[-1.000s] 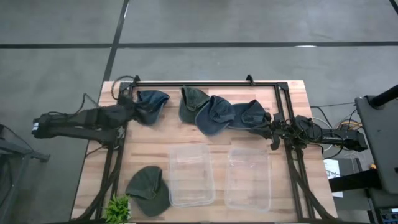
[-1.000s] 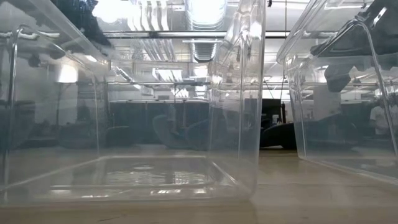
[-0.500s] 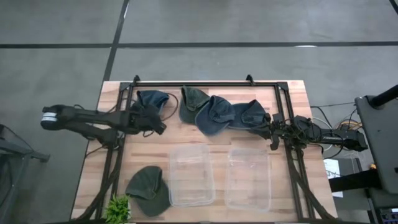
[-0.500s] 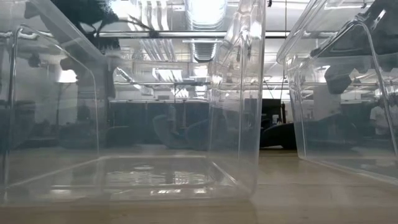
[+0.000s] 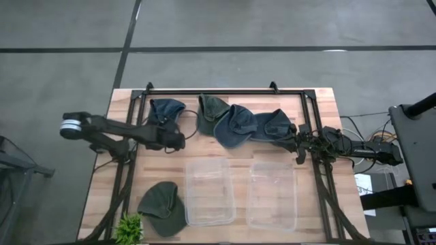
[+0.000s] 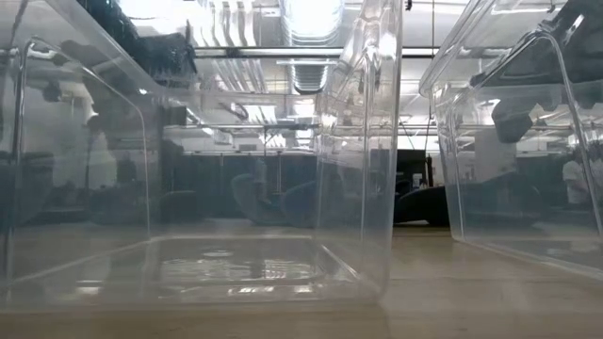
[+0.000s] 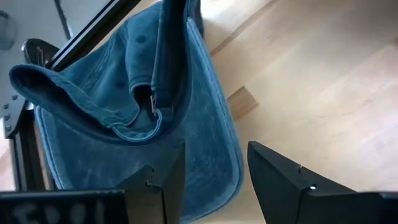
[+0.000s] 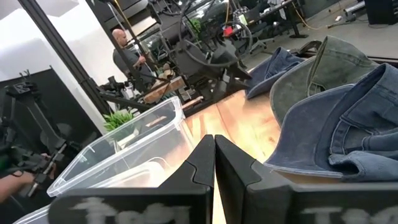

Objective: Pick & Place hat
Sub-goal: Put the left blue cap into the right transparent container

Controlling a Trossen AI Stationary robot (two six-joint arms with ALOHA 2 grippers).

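- High view count: five hats on the wooden table [image 5: 320, 109] and two clear plastic bins.
- Four hats lie in a row along the far side: a blue hat [image 5: 165, 109] at far left, a green hat [image 5: 211, 109], then two more blue hats [image 5: 238, 126] and [image 5: 272, 126], overlapping.
- A fifth, green hat [image 5: 162, 207] sits near left, beside a small green plant [image 5: 128, 228].
- Bins: left bin [image 5: 210, 190] and right bin [image 5: 271, 195], side by side at the near centre.
- Left gripper [image 5: 176, 141] sits at the near edge of the far-left blue hat, fingers spread, nothing clamped between them.
- Right gripper [image 5: 298, 143] waits at the right frame rail, fingers pressed together, holding nothing.
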